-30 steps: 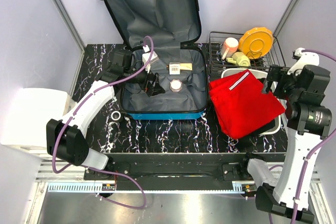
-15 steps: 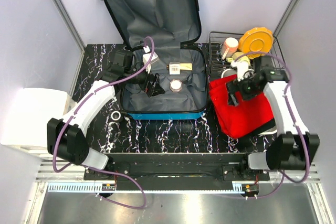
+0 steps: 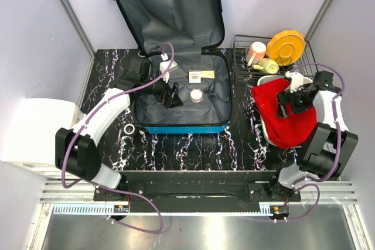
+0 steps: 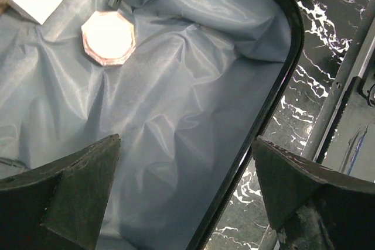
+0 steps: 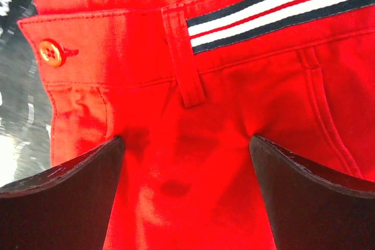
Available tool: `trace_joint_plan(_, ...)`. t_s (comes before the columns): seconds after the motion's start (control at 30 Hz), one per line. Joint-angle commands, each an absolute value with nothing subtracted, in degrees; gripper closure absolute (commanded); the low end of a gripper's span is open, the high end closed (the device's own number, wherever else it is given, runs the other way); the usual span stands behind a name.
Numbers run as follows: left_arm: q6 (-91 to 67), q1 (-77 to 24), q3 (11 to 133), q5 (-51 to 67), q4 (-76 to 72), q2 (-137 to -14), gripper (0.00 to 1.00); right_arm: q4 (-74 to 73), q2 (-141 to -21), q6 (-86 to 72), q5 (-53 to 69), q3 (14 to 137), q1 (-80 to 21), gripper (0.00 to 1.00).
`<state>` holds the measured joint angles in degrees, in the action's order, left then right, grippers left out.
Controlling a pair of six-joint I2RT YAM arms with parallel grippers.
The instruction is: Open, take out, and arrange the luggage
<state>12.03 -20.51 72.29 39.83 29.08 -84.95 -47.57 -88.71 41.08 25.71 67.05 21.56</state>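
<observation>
Top external view puts our left gripper (image 3: 169, 94), jaws wide and empty, inside the open luggage (image 3: 212, 102) at the table's back-centre, near a pink octagonal box (image 3: 197, 95) on its lining. Further right, our right gripper (image 3: 286, 101) hangs wide open over red shorts (image 3: 282, 126) draped on the white bin (image 3: 270, 78). We judge unpacking is under way; next, the right jaws must close on the shorts.
</observation>
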Motion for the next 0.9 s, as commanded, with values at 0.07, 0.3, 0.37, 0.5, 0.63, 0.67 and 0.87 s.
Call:
trace_joint_plan(0.07, 12.1, -18.8, 78.1, 36.1, 32.2, -87.2, 0.01, -52.5, -94.4, 55.1, 12.2, 66.6, 31.3, 0.0)
trace_joint_plan(0.3, 12.0, -13.6, 85.1, 31.4, 41.9, -87.1, 0.01, -64.6, -91.9, 49.4, 26.6, 86.2, 30.6, 0.0)
trace_joint_plan(0.37, 12.3, -10.7, 85.7, 28.4, 44.6, -84.8, 0.01, -66.4, -90.8, 46.3, 29.5, 88.5, 28.8, 0.0)
trace_joint_plan(0.5, 12.8, -3.8, 85.5, 25.1, 49.0, -79.0, 0.01, -66.1, -86.9, 40.4, 31.5, 92.3, 22.9, 0.0)
trace_joint_plan(0.63, 12.1, 5.3, 87.3, 17.2, 54.7, -72.8, 0.01, -64.1, -85.5, 33.7, 33.0, 93.3, 15.8, 0.0)
trace_joint_plan(0.67, 11.7, 9.4, 87.4, 14.4, 56.2, -71.6, 0.01, -63.6, -85.4, 30.9, 33.2, 93.4, 15.0, 0.0)
trace_joint_plan(0.87, 15.4, 21.9, 88.2, 7.0, 61.3, -63.5, 0.02, -62.8, -87.0, 25.8, 35.1, 94.5, 8.2, 0.0)
